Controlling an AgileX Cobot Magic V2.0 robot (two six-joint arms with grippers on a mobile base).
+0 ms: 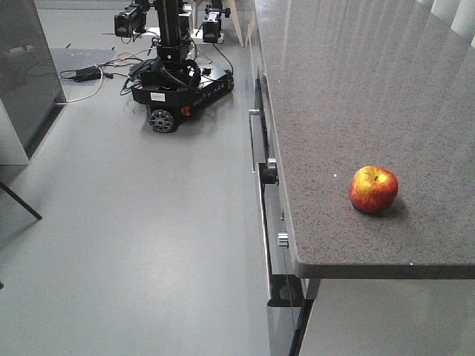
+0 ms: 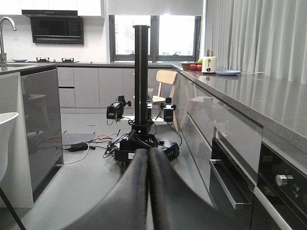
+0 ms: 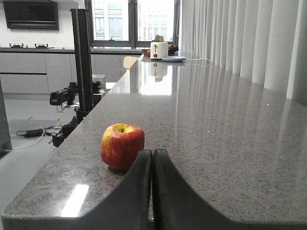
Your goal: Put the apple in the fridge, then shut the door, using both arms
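Observation:
The apple (image 1: 373,189), red with yellow streaks, rests upright on the speckled grey counter (image 1: 349,81) close to its front edge. In the right wrist view the apple (image 3: 122,146) sits just beyond and slightly left of my right gripper (image 3: 152,151), whose fingers are shut with nothing between them and hover low over the stone. My left gripper (image 2: 147,151) is shut too, empty, and points out over the grey floor beside the counter's drawers. No arm appears in the front view. The fridge and its door are out of view.
A small wheeled black robot with a mast (image 1: 174,81) stands on the floor ahead, cables around it. Drawer handles and knobs (image 1: 269,169) stick out of the counter front. A dark glossy island cabinet (image 1: 26,67) is at the left. A toaster (image 3: 159,49) stands far back.

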